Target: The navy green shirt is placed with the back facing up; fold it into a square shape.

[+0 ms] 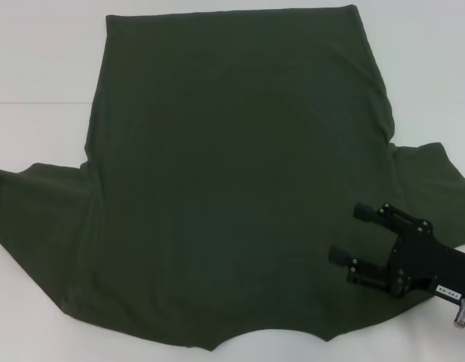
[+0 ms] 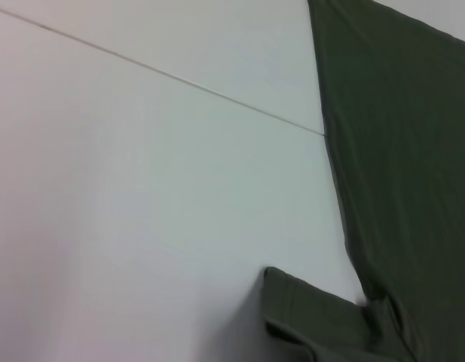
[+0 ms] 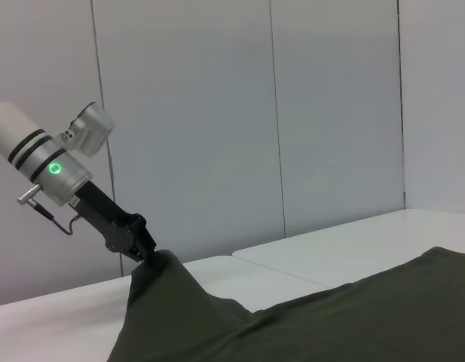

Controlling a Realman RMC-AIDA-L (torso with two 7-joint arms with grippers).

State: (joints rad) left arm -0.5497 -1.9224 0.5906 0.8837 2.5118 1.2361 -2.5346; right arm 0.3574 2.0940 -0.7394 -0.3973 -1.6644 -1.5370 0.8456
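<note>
Pinching shirt point(image 1: 232, 181) sleeve, left gripper point(image 3: 145, 253) (fingers clamped); right gripper point(image 1: 351, 235) spread, empty, near desk point(image 1: 36, 60) front-right corner. Risk: sleeve slips.

White table point(image 1: 36, 75) (seamed), grey wall panels point(image 3: 217, 113)

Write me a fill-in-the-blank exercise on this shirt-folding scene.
1. The navy green shirt lies spread on a ____ table.
2. The head view shows only the ____ gripper, over the shirt.
3. That gripper's fingers are ____.
4. In the right wrist view, the left gripper pinches a raised peak of the ____.
Missing words: white; right; open; shirt.
</note>
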